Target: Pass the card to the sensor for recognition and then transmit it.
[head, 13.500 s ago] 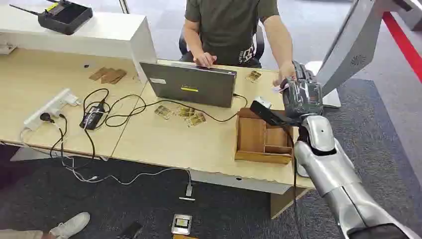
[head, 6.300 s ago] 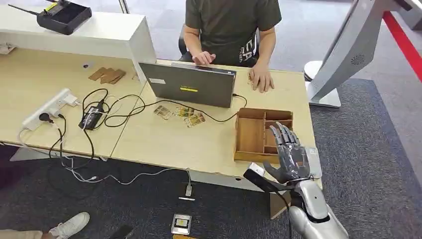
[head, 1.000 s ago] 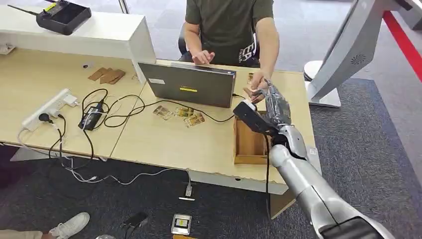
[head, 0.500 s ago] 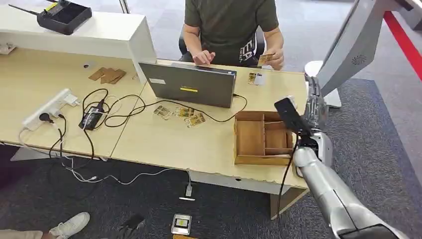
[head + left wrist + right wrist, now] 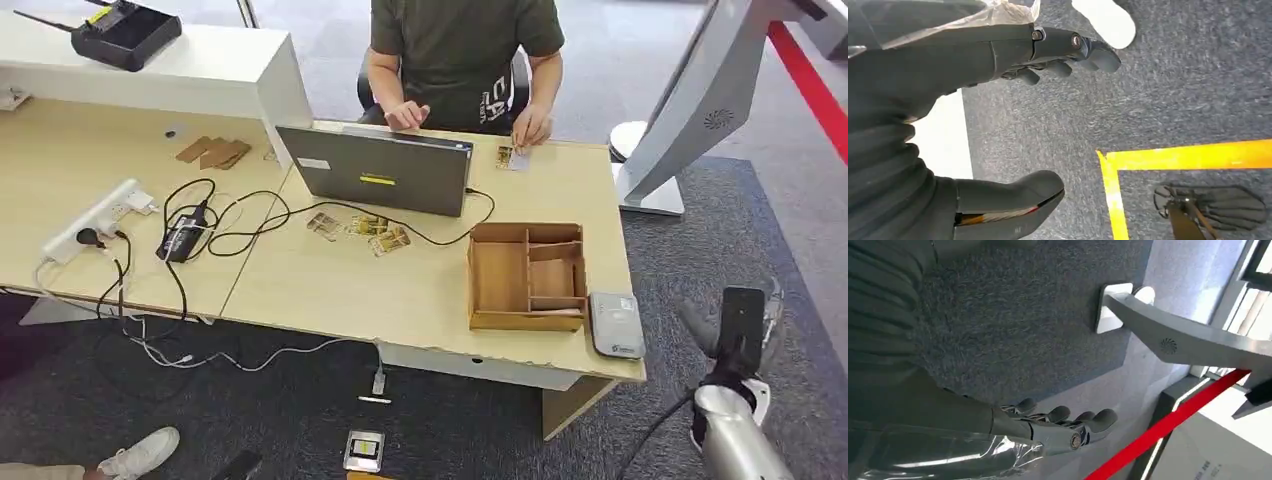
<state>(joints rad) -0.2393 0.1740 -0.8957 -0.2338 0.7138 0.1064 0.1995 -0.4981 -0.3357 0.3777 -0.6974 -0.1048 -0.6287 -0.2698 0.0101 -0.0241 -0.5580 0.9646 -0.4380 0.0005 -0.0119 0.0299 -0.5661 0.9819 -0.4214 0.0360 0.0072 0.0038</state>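
Fingers apart on both — right hand (image 5: pixel 1058 427), left hand (image 5: pixel 1048 50) — holding nothing. Card (image 5: pixel 516 157) likely thin, stiff, slippery — best pinched by edges.

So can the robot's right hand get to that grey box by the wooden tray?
Probably yes. The right hand hangs open beside the desk, and the grey box lies at the near desk edge with nothing between them.
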